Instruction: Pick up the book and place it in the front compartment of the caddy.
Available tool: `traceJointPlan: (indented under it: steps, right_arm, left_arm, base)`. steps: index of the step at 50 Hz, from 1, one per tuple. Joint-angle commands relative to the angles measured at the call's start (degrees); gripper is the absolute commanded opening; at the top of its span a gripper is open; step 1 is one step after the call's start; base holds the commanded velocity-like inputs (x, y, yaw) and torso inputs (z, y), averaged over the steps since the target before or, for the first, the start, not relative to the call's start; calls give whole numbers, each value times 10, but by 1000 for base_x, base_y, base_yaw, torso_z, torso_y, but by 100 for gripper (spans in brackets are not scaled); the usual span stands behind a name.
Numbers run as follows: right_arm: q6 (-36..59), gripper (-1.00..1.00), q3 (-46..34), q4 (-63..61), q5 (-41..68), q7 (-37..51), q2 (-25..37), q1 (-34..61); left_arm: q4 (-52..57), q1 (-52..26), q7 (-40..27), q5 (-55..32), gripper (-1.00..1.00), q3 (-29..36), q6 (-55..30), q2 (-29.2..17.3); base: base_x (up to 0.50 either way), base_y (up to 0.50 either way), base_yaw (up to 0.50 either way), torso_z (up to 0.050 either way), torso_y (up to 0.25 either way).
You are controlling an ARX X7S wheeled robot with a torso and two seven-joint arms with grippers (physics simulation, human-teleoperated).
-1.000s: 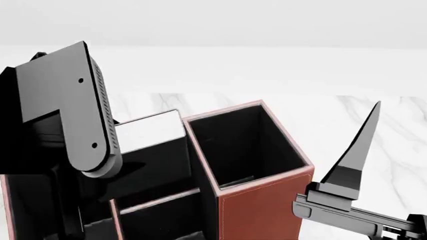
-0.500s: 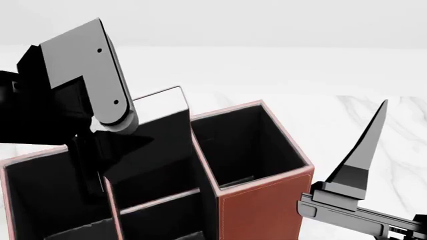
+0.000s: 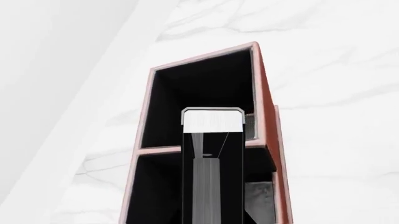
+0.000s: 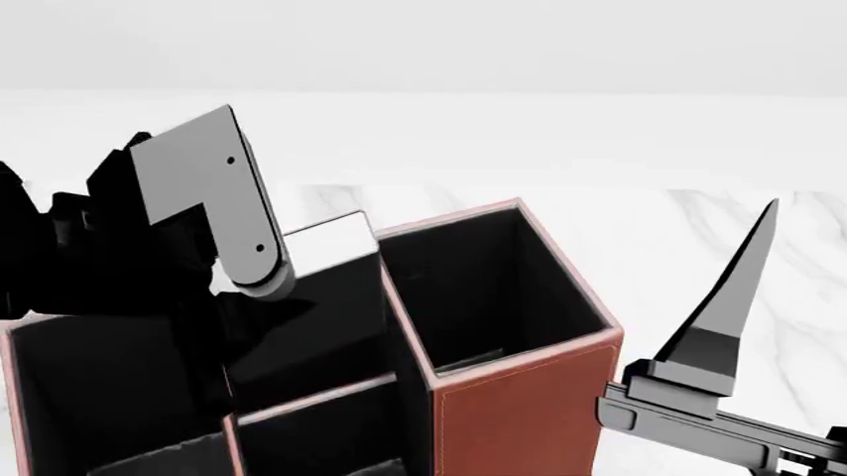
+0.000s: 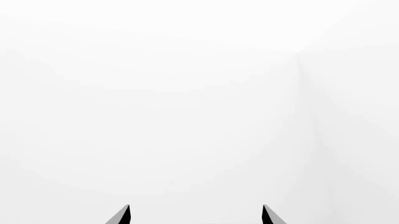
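Black, thin hardback book (image 3: 212, 172) clamped by left fingers over the leathery, pink-rimmed caddy (image 4: 523, 412); right fingers (image 5: 128, 215) spread wide.

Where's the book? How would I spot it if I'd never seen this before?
Find the big red-brown caddy with pink rims on the white marble table. The left gripper hangs over its middle, and the book stands upright there, poking above the rim. It is the only thin black slab with a white page edge on top.
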Motion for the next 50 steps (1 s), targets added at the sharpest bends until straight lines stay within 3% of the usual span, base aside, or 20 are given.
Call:
traceJointPlan:
  steps: [1, 50]
  right_arm:
    - [-5, 100, 4, 3, 3, 2, 2, -3]
    - [-23, 100, -8, 32, -1, 5, 6, -7]
  left_arm:
    - [-35, 26, -1, 52, -100, 12, 57, 8]
    - [-245, 100, 42, 159, -100, 66, 219, 73]
  base:
    - [0, 0, 0, 0, 0]
    - [0, 0, 0, 0, 1]
